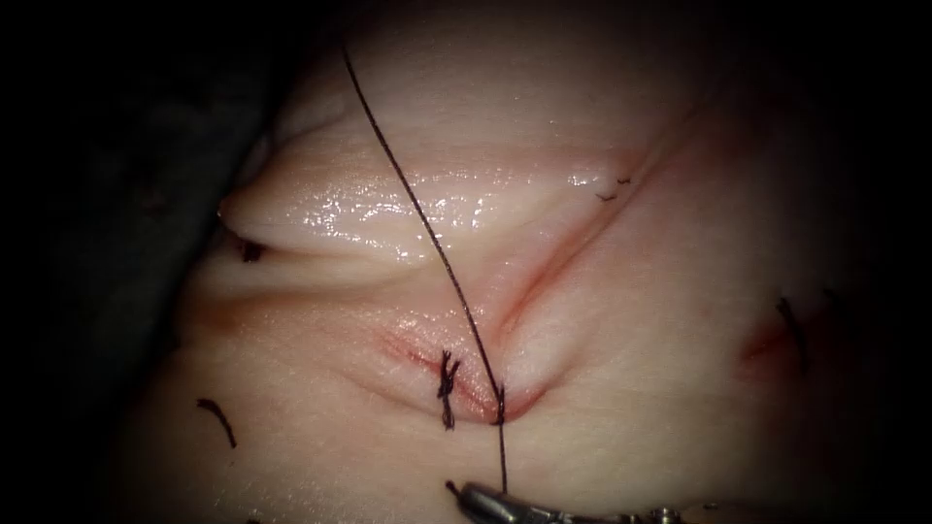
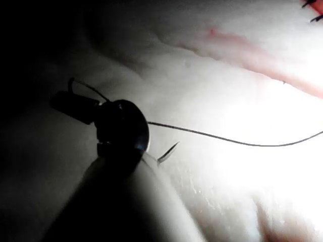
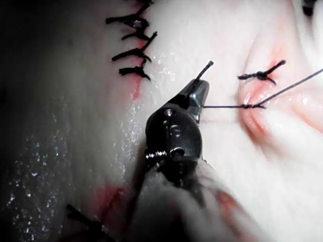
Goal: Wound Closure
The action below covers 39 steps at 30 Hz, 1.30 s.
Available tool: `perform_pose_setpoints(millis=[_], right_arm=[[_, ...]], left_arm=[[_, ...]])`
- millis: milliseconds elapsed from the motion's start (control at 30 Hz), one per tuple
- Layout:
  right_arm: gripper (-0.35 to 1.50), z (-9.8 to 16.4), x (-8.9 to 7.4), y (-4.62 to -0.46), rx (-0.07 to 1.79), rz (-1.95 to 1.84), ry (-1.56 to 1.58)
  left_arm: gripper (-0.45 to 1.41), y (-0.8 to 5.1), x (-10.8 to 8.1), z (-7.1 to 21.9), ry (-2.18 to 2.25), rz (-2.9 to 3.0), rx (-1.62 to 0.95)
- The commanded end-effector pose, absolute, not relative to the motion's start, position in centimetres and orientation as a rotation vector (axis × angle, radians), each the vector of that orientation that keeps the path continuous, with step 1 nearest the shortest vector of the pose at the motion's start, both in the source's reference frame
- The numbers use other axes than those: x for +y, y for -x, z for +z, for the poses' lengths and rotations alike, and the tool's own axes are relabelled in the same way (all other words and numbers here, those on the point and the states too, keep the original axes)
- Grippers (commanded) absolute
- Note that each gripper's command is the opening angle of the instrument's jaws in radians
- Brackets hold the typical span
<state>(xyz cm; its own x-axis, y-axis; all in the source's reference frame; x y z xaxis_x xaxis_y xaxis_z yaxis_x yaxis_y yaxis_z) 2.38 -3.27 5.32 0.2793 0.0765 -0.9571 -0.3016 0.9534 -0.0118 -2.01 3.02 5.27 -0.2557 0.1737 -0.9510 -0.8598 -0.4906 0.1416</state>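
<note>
The right tool is seen lying low along the near edge of the tissue, its shaft entering from the right and its tip directed leftward. Its jaws are closed on the thread, gripped just below the cut. In the right wrist view the same tool is shown clamped. The left tool is seen dark, thread held at its tip, jaws pressed together.

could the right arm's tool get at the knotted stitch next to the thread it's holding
Probably yes. The right tool is shut on the thread just below the cut, and the knotted stitch lies close on the left, with bare tissue between; it would have to release the thread first.
</note>
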Motion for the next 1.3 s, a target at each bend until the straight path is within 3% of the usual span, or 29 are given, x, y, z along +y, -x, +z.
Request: perform_pose_setpoints(millis=[33, 100, 133, 167, 233, 267, 367, 533, 600, 633, 667, 700, 733, 1067, 1133, 1167, 1200, 1233, 1267, 1300], right_arm=[[-0.23, 5.3, -3.2, -2.44, 1.278, 0.298, 0.193], [-0.16, 5.2, -3.2, -2.45, 1.288, 0.333, 0.176], [0.0, 5.2, -3.2, -2.45, 1.295, 0.359, 0.163], [0.27, 5.2, -3.2, -2.45, 1.302, 0.379, 0.155], [1.08, 5.2, -3.1, -2.47, 1.318, 0.439, 0.123], [1.31, 5.2, -3.1, -2.48, 1.334, 0.491, 0.096], [1.43, 5.2, -3.1, -2.48, 1.357, 0.574, 0.043], [1.46, 5.1, -3.1, -2.46, 1.366, 0.651, -0.024], [1.34, 5.1, -3.1, -2.43, 1.377, 0.691, -0.04], [1.13, 5.1, -3.1, -2.41, 1.378, 0.69, -0.043], [0.09, 5.0, -3.1, -2.34, 1.376, 0.692, -0.056], [-0.28, 5.0, -3.0, -2.32, 1.37, 0.663, -0.035], [-0.32, 5.0, -3.0, -2.3, 1.352, 0.599, 0.001], [-0.35, 4.8, -2.6, -1.9, 1.34, 0.422, -0.058], [0.16, 4.7, -2.4, -1.79, 1.335, 0.435, -0.085], [0.16, 4.7, -2.4, -1.79, 1.335, 0.435, -0.085], [0.32, 4.6, -2.3, -1.77, 1.328, 0.436, -0.099], [0.66, 4.6, -2.2, -1.78, 1.309, 0.416, -0.105], [0.84, 4.6, -2.1, -1.81, 1.293, 0.404, -0.113], [0.84, 4.6, -2.1, -1.81, 1.293, 0.404, -0.113]], left_arm=[[-0.45, 2.12, 3.0, 5.3, 1.276, 1.829, 0.889], [-0.45, 2.23, 2.7, 5.1, 1.301, 1.836, 0.863], [-0.45, 2.27, 2.6, 5.1, 1.309, 1.84, 0.853], [-0.45, 2.31, 2.5, 5.0, 1.317, 1.847, 0.84], [-0.45, 2.4, 2.3, 4.9, 1.333, 1.863, 0.811], [-0.45, 2.47, 2.0, 4.8, 1.348, 1.881, 0.782], [-0.45, 2.53, 1.7, 4.6, 1.381, 1.897, 0.752], [-0.45, 2.56, 1.4, 4.4, 1.421, 1.895, 0.732], [-0.45, 2.56, 1.2, 4.4, 1.436, 1.895, 0.725], [-0.45, 2.56, 1.1, 4.3, 1.445, 1.893, 0.724], [-0.45, 2.54, 1.0, 4.2, 1.457, 1.89, 0.724], [-0.45, 2.53, 0.9, 4.1, 1.464, 1.889, 0.724], [-0.45, 2.53, 0.8, 4.1, 1.467, 1.894, 0.72], [-0.45, 2.35, 0.3, 3.7, 1.767, 1.834, 0.437], [-0.45, 2.29, 0.2, 3.7, 1.89, 1.812, 0.259], [-0.45, 2.29, 0.2, 3.7, 1.89, 1.812, 0.259], [-0.45, 2.28, 0.1, 3.7, 1.927, 1.794, 0.204], [-0.45, 2.27, 0.0, 3.7, 2.032, 1.782, 0.088], [-0.45, 2.27, -0.1, 3.7, 2.067, 1.781, 0.032], [-0.45, 2.27, -0.1, 3.7, 2.067, 1.781, 0.032]])
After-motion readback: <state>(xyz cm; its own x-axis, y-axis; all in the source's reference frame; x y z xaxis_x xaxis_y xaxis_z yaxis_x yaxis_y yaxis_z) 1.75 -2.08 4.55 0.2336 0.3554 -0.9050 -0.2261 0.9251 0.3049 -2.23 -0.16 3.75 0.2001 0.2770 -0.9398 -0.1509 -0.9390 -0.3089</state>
